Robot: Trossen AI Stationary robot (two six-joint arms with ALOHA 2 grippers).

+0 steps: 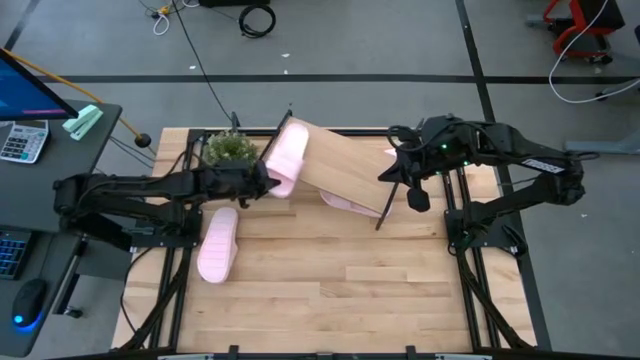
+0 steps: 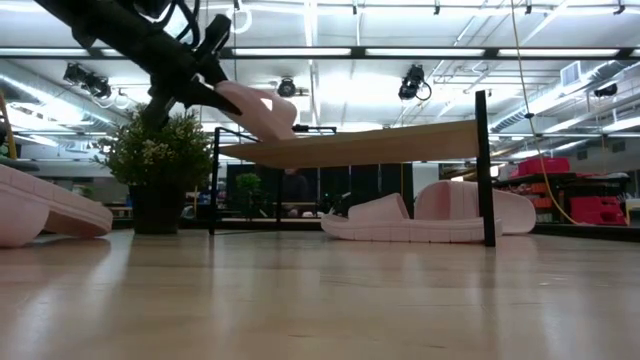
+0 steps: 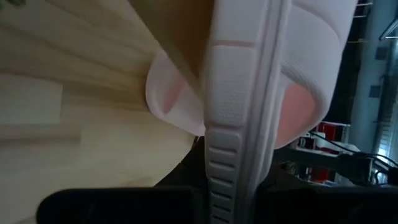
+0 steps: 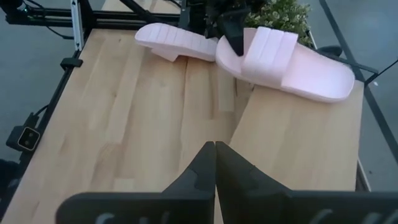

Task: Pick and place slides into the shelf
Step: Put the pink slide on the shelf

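My left gripper [image 1: 266, 182] is shut on a pink slide [image 1: 287, 155] at the left end of the slanted wooden shelf [image 1: 345, 168]. In the low view this slide [image 2: 258, 110] tilts above the shelf board [image 2: 380, 145], with its lower end at the board's left edge. Another slide [image 1: 218, 245] lies flat on the table to the near left. Two more slides [image 2: 420, 215] lie on the table under the shelf. My right gripper [image 4: 215, 146] hovers shut and empty above the shelf's right end. My left gripper holds the slide by its end next to the strap [image 4: 239, 53], pinched between the two fingers. One dark finger [image 4: 233, 34] lies on the upper side; the other is hidden below. The fingers come from the table's left, slanting down. The slide tilts, its far end [image 4: 333, 81] over the board.
A small potted plant [image 1: 228, 148] stands at the far left, just behind my left gripper. The shelf stands on thin black legs [image 2: 485, 170]. Bare tabletop [image 1: 340, 290] fills the near half. A desk with a calculator [image 1: 22, 140] is off the table's left side.
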